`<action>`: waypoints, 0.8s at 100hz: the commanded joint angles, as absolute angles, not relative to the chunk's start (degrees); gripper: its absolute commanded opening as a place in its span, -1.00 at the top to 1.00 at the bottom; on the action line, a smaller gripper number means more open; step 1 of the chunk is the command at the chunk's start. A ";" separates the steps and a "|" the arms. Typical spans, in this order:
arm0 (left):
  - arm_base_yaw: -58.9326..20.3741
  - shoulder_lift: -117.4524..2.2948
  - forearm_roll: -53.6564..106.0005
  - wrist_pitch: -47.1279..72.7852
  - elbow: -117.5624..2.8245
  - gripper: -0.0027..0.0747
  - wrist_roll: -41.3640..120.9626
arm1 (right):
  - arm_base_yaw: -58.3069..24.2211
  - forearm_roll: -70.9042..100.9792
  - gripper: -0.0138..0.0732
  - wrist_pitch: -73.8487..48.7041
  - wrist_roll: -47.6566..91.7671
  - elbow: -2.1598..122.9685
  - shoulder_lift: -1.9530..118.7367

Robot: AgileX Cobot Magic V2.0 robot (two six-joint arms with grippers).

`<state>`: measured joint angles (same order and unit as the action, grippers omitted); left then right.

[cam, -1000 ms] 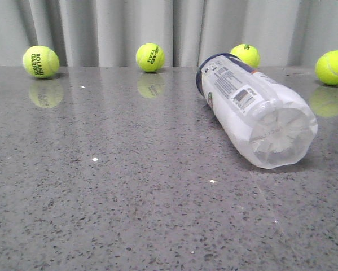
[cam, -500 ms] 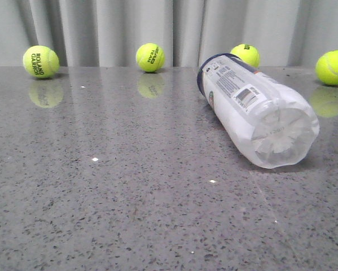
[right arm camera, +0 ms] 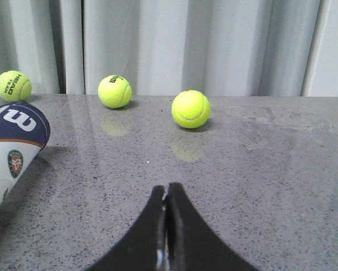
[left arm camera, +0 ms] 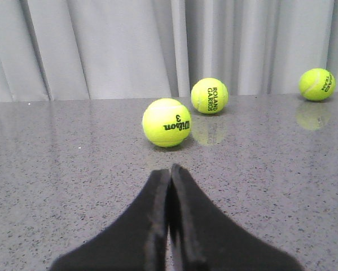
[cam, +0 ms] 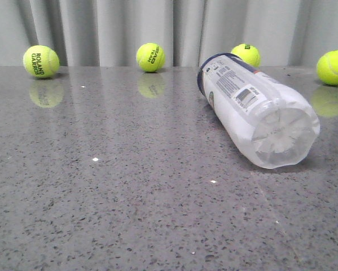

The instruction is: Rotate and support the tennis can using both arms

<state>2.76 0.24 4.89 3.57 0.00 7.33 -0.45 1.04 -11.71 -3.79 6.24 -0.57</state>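
The tennis can [cam: 253, 107] lies on its side on the grey table at the right, its moulded clear base toward the camera and its navy band at the far end. Its barcode faces up. In the right wrist view its navy end [right arm camera: 13, 147] shows at the edge, apart from my right gripper [right arm camera: 167, 189], which is shut and empty, low over the table. My left gripper [left arm camera: 170, 171] is shut and empty too, pointing at a Wilson ball [left arm camera: 166, 122]. Neither gripper shows in the front view.
Several yellow-green tennis balls stand along the back of the table by the grey curtain: one far left [cam: 40, 61], one middle [cam: 150, 57], one behind the can [cam: 245, 55], one far right [cam: 333, 67]. The table [cam: 129, 186] is polished grey stone.
The can has rolled slightly, its barcode and base shifting a little to the right. The balls have not moved.
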 commanded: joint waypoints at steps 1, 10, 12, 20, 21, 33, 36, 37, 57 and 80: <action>2.68 2.09 5.06 -0.76 2.52 0.98 6.74 | -0.27 0.51 0.84 -14.55 -3.72 12.07 0.41; 2.68 2.09 5.06 -0.76 2.52 0.98 6.74 | -0.27 0.51 0.84 -20.49 -3.72 16.59 3.40; 2.68 2.09 5.06 -0.76 2.52 0.98 6.74 | -0.27 0.51 0.84 -21.55 -3.72 17.54 4.25; 2.68 2.09 5.06 -0.76 2.52 0.98 6.74 | -0.27 0.51 0.84 -25.09 -3.72 21.00 8.09; 2.68 2.09 5.06 -0.76 2.52 0.98 6.74 | -0.27 0.51 0.84 -25.40 -3.72 21.61 8.45; 2.68 2.09 5.06 -0.76 2.52 0.98 6.74 | -0.57 0.51 0.84 -29.42 -3.66 26.57 14.14; 2.68 2.09 5.06 -0.76 2.52 0.98 6.74 | -0.65 0.51 0.84 -29.96 -3.66 27.67 15.47; 2.68 2.09 5.06 -0.76 2.52 0.98 6.74 | -0.65 0.51 0.84 -30.08 -3.66 28.21 16.14; 2.68 2.09 5.06 -0.76 2.52 0.98 6.74 | -0.87 0.51 0.83 -35.70 -3.66 35.65 26.93; 2.68 2.09 5.06 -0.76 2.52 0.98 6.74 | -0.87 0.51 0.30 -42.08 -3.66 42.69 37.72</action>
<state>2.76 0.24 4.89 3.57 0.00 7.33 -0.78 1.04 -43.42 -3.79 38.83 34.41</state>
